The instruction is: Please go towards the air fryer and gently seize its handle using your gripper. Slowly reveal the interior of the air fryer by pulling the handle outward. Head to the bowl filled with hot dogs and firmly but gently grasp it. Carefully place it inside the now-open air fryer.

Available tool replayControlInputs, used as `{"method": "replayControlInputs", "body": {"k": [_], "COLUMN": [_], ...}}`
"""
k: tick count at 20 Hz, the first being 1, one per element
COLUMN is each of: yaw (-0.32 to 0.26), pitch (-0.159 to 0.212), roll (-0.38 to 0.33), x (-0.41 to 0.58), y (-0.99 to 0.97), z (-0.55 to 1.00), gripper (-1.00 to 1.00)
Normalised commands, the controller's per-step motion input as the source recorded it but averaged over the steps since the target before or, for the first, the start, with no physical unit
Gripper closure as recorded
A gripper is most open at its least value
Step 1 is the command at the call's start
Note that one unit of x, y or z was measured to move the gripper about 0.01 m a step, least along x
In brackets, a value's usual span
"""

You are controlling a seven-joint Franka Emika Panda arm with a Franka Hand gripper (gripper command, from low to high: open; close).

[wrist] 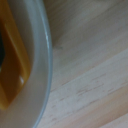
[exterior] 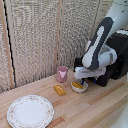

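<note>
White ceramic fills the left of the wrist view: the bowl (wrist: 37, 65), its hot dogs (wrist: 12, 60) yellow-orange inside, lies directly beneath the end effector (exterior: 79, 81) on the wooden desk (exterior: 90, 107). The end effector is low over the bowl's rim; its fingers are parted. The air fryer (exterior: 117, 55) stands just behind the end effector, its drawer hidden by the arm. This looks like the bowl-grasping step; next it needs a firm, gentle pinch on the rim, then a level lift.
</note>
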Motion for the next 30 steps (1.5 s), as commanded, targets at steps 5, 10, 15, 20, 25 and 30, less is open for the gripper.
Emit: {"method": "replayControlInputs", "body": {"k": [5, 10, 15, 20, 25, 30], "yaw": [0.000, 0.000, 0.000, 0.008, 0.077, 0.029], "pitch": [0.000, 0.004, 0.019, 0.034, 0.017, 0.119], "roll": [0.000, 0.000, 0.000, 0.000, 0.013, 0.050], "x": [0.153, 0.173, 0.155, 0.066, 0.000, -0.003], "y": [-0.05, -0.01, -0.01, -0.05, 0.00, 0.00], "z": [-0.28, -0.21, -0.19, -0.14, 0.07, 0.80], "gripper": [1.00, 1.00, 1.00, 1.00, 1.00, 1.00]}}
